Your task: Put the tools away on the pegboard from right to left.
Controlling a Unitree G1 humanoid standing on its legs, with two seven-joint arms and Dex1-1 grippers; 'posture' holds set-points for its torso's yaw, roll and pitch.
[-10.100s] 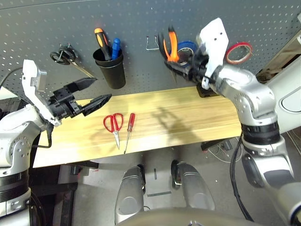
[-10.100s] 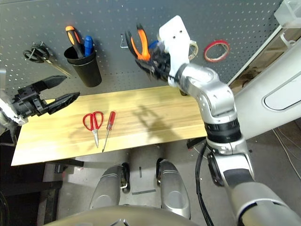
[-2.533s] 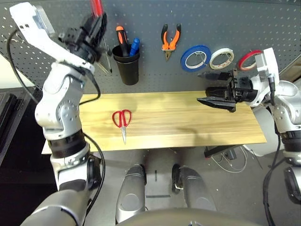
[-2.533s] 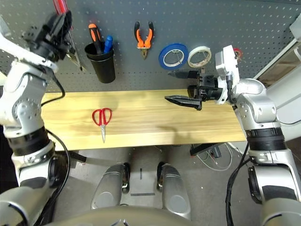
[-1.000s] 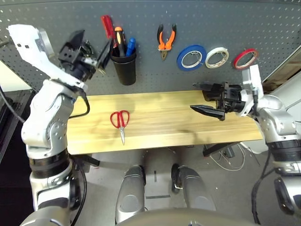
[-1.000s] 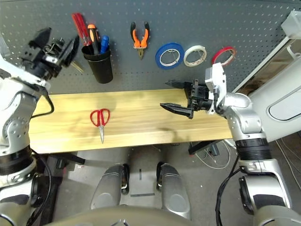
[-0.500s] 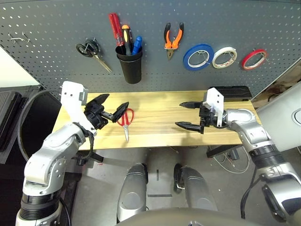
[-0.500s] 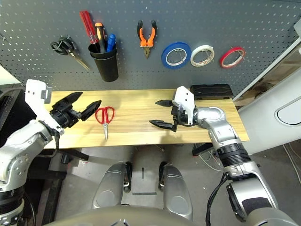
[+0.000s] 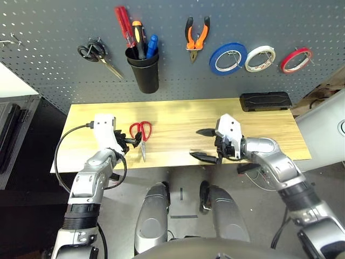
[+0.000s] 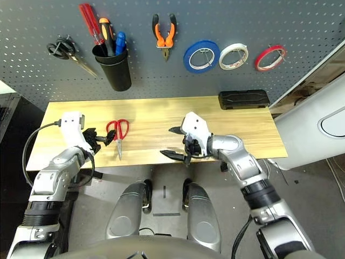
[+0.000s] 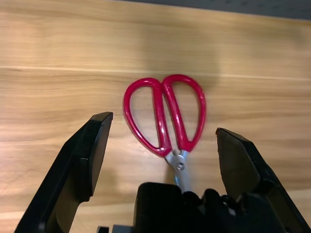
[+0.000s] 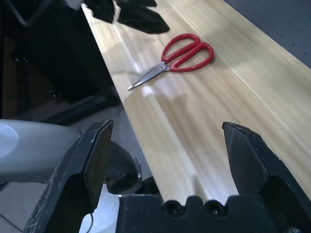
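While red-handled scissors (image 11: 159, 116) lie flat on wood tbl (image 9: 178, 127), my L gripper (image 11: 164, 122) is wide open nr them, empty; R gripper (image 9: 195, 143) same. Pegboard (image 9: 175, 81) behind, grey flr (image 9: 180, 181) below. R wrist view gets blade tip; L wrist hides it.

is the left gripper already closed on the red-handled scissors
No, the left gripper is open, its two fingers spread apart with the red-handled scissors lying between them on the wood.
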